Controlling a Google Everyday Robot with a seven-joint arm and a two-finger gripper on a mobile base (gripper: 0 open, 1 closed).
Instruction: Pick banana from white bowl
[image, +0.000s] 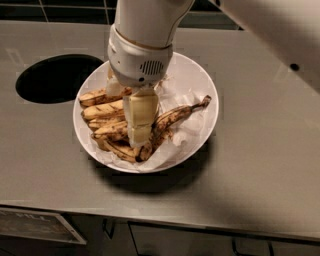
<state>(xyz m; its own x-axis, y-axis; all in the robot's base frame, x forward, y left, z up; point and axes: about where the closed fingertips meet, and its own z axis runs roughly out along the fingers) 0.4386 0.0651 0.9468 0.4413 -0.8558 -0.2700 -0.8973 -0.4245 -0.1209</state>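
- Banana (107, 111): I see a bunch of browned, spotted bananas lying in the white bowl (202, 80). Most of it fills the bowl's left and lower part, and one long stem end reaches toward the right rim.
- Upper left of the frame: a dark round hole (55, 77) is cut into the grey counter (260, 170), just beside the bowl's left rim.
- Lower left corner: a label plate (35, 226) sits on the front below the counter edge. I cannot read it.
- Centre: the bowl rests on the counter, lined with crumpled white paper (187, 92). The bare paper shows mainly on the right side.
- Centre, over the bowl: the arm (145, 25) comes down from the top edge. The gripper (140, 136) points down into the bunch, its pale tip touching the bananas near the bowl's middle.
- The gripper is apart, not clamped on a banana.
- Upper right corner: another pale stretch of the arm crosses the frame.
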